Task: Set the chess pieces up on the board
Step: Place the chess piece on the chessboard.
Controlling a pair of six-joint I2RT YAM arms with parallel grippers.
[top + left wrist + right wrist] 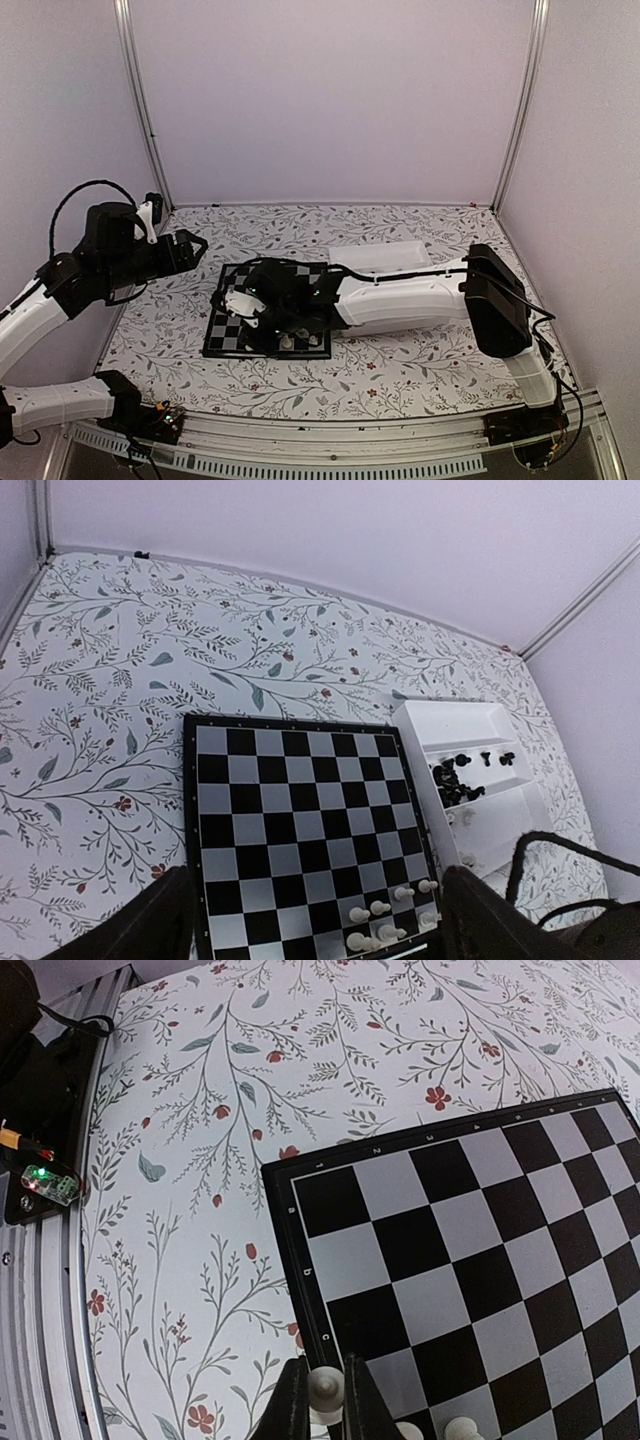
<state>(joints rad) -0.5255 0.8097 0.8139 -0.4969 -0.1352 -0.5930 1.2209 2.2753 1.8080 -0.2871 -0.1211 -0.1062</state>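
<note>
A floral-printed table [400, 370] carries the board [300, 820] between plain lilac walls [330, 100].

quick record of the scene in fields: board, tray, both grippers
board: flat black and pale grey checked chessboard, a few white pieces near one corner
tray: white rectangular plastic tray beside it, black pieces inside
left gripper: open, empty, raised at the left
right gripper: shut on a small white plastic chess piece at the chessboard's edge
</note>
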